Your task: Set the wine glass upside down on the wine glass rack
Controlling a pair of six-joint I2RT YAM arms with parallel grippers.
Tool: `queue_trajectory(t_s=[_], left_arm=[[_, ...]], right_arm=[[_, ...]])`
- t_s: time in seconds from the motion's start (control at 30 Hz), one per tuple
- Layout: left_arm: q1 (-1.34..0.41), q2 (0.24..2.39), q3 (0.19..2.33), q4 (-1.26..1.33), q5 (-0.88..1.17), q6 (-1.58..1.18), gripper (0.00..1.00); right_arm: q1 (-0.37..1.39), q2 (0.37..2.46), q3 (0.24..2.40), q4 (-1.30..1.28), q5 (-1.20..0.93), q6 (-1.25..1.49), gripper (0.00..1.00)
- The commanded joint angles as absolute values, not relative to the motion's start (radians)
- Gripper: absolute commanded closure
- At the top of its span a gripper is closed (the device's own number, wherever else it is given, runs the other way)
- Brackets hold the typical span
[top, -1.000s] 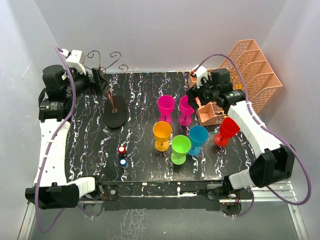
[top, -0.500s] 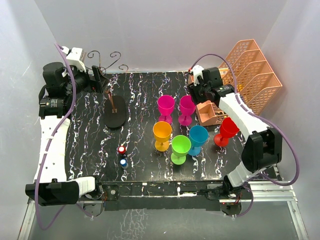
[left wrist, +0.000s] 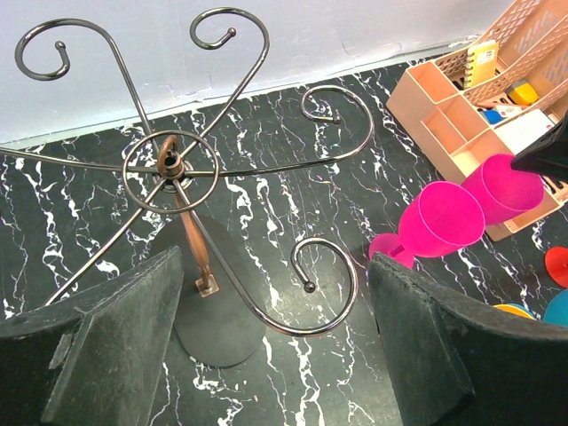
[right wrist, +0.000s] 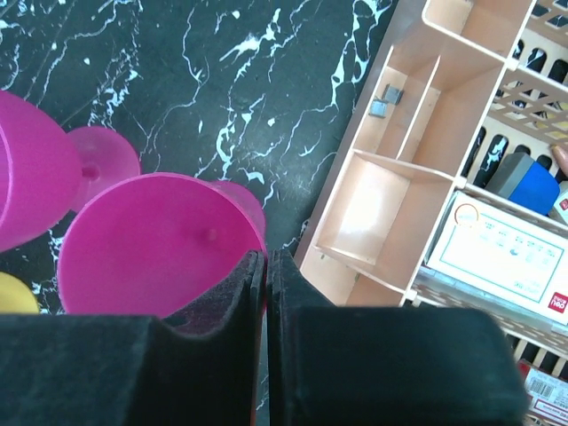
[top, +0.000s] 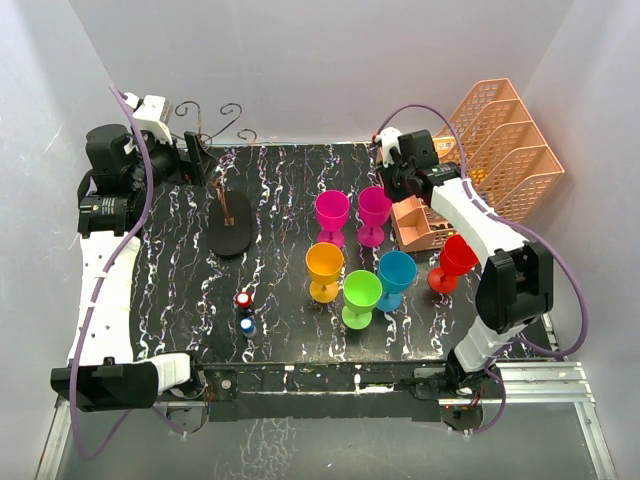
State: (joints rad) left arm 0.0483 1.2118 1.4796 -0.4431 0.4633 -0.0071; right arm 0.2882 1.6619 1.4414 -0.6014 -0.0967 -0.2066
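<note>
The wine glass rack [top: 231, 222], dark wire with scroll arms, a copper stem and a black oval base, stands at the far left; its hub [left wrist: 170, 164] shows from above in the left wrist view. My left gripper [top: 203, 160] hovers open beside its top, and nothing lies between the left gripper [left wrist: 275, 293] fingers except a scroll arm below. My right gripper [top: 392, 188] is shut on the rim of the right-hand magenta wine glass [top: 374, 207], which stands upright on the table. In the right wrist view one finger of the gripper [right wrist: 266, 262] is inside the bowl [right wrist: 151, 240], the other outside.
A second magenta glass [top: 332, 212] stands just left of the gripped one. Orange [top: 324, 262], green [top: 361, 291], blue [top: 397, 269] and red [top: 458, 254] glasses stand nearer. A peach organiser [top: 425, 228] and peach basket rack [top: 505, 140] crowd the right. Small red [top: 244, 299] and blue [top: 247, 325] objects lie near the left front.
My right gripper has closed from open onto the magenta glass's rim, its arm drawing in toward the far side. The left arm has hardly moved.
</note>
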Motion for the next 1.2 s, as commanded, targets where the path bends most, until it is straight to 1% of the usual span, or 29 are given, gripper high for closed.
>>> queue_trajectory(t_s=[0.0,0.17,0.37,0.5,0.7,0.83,1.0,1.17], left_arm=[[0.045,1.185,1.494,-0.442,0.463,0.011,0.16],[0.044,1.21,1.535,-0.463,0.49,0.004,0.1],[0.045,1.24,1.592,-0.447,0.486,-0.051,0.09],[0.044,1.264,1.635,-0.417,0.527,-0.093,0.1],[0.012,1.307,1.685,-0.371,0.572,-0.161,0.12],[-0.035,1.344,1.693,-0.331,0.609,-0.251,0.14],[-0.124,1.393,1.704,-0.289,0.6,-0.337,0.15],[-0.172,1.44,1.699,-0.235,0.665,-0.459,0.17]], right_arm=[[0.294,1.664,1.536,-0.558,-0.087,-0.213,0.92],[0.295,1.627,1.616,-0.557,-0.094,-0.222,0.92],[0.293,1.564,1.685,-0.457,-0.022,-0.241,0.92],[0.293,1.538,1.763,-0.38,-0.044,-0.226,0.92],[0.292,1.574,1.965,-0.397,-0.161,-0.138,0.92],[0.293,1.599,2.06,-0.417,-0.306,-0.045,0.92],[0.293,1.61,2.107,-0.407,-0.454,0.08,0.92],[0.292,1.604,2.085,-0.368,-0.576,0.19,0.92]])
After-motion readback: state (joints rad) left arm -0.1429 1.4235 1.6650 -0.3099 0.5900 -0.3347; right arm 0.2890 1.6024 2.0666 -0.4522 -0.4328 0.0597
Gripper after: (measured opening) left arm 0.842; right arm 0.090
